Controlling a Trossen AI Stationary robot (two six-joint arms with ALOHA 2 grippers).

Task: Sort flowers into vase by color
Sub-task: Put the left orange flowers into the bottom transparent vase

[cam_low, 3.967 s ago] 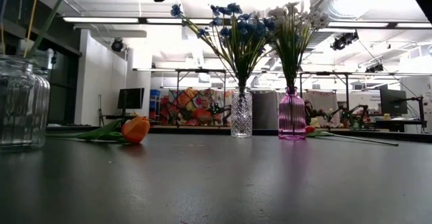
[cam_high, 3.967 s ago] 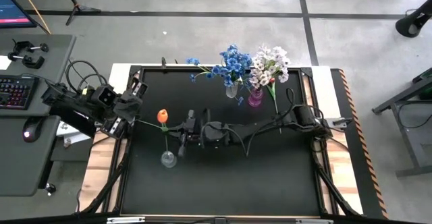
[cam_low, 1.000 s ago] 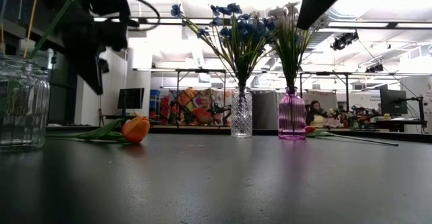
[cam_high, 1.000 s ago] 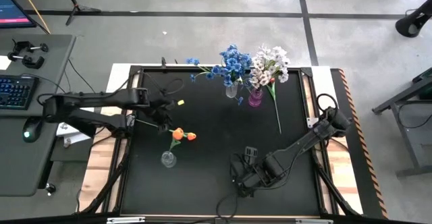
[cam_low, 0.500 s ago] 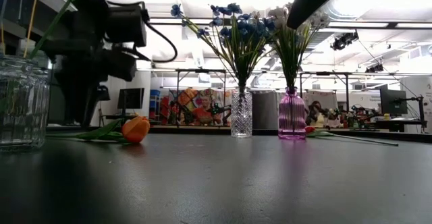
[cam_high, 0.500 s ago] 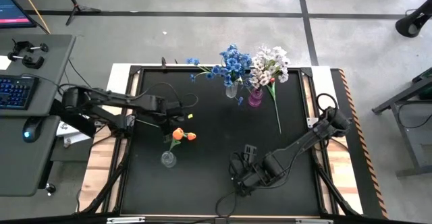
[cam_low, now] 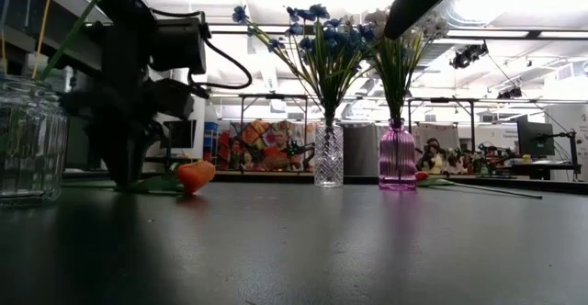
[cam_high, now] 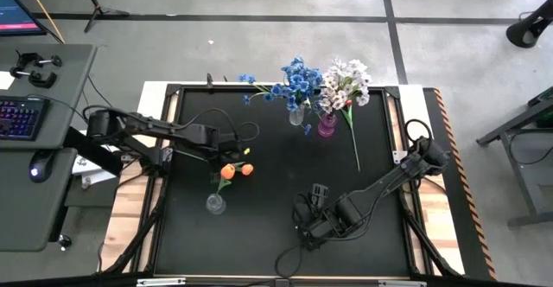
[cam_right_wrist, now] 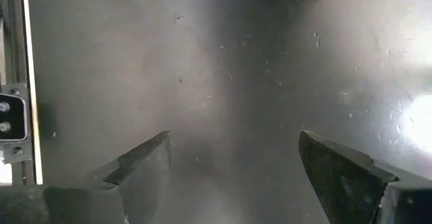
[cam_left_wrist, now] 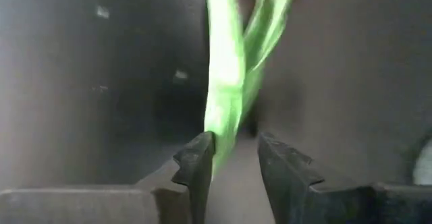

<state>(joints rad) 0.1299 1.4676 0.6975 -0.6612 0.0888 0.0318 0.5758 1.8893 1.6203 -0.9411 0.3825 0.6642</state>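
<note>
— Item: tulip (cam_high: 226,172), place?
— Mid-left of table (cam_high: 276,235); stem runs toward left edge, leaves between my left gripper (cam_left_wrist: 233,158) fingers, narrowly open, not yet clamped.
— Right gripper (cam_right_wrist: 233,160)?
— Wide open, empty, near front edge; farther off.

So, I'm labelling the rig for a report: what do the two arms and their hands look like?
Both arms are dark, nearly black, jointed links trailed by loose black cables. The left hand ends in two dark fingers with stepped, notched inner edges. The right hand has two broad, dark, wedge-shaped fingers. No markings or labels show on either.
</note>
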